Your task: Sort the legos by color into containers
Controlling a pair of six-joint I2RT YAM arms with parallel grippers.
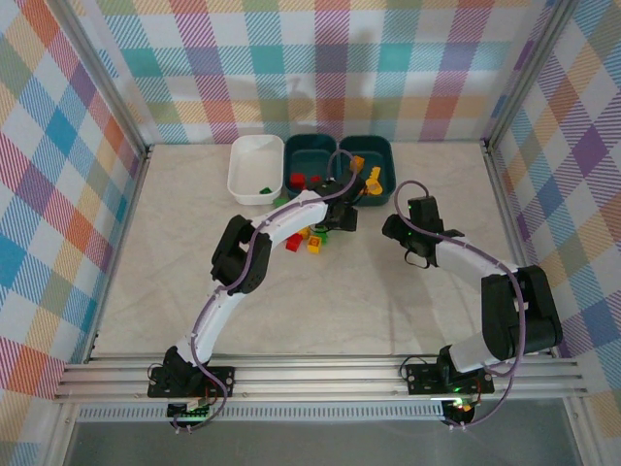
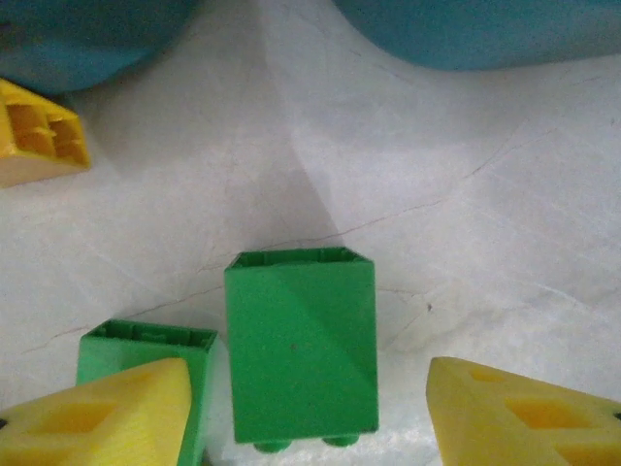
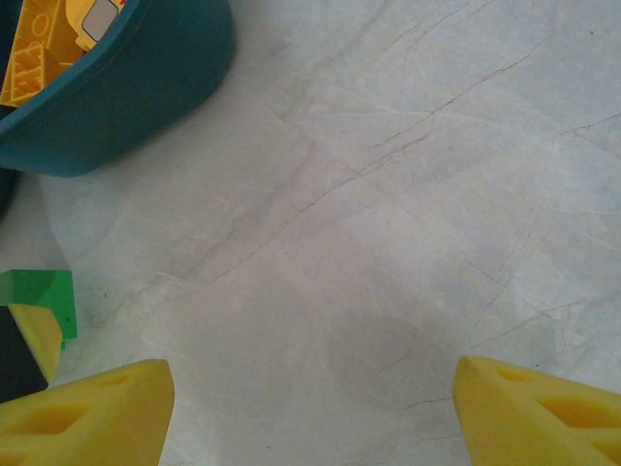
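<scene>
The left arm [image 1: 254, 243] rises from its base at the near edge of the pale marbled worktop [image 1: 194, 311]. It bends at a dark elbow and reaches in a long slant towards the middle of the far edge, wrist tipped down. The left pincer [image 1: 338, 216] hangs low over a loose pile of small plastic toy bricks [image 1: 312, 240] just on the near side of the tubs. In the left wrist view its yellow fingers [image 2: 107, 417] stand apart. A green plastic brick [image 2: 301, 340] lies on its side between them, with bare worktop on its right flank. A second green brick [image 2: 146, 340] is partly hidden behind one finger.

The right arm [image 1: 485, 267] folds back near the right edge, its forearm running left towards the centre. The right pincer [image 3: 312, 364] is spread wide above bare worktop, gripping nothing.

Three tubs stand in a row at the far edge. The white rounded plastic tub [image 1: 238, 165] holds a green piece [image 1: 264, 189]. The middle dark teal tub [image 1: 309, 143] holds red bricks [image 1: 301, 180], and the right dark teal tub [image 1: 386, 155] holds yellow-orange bricks [image 1: 361, 167].
</scene>
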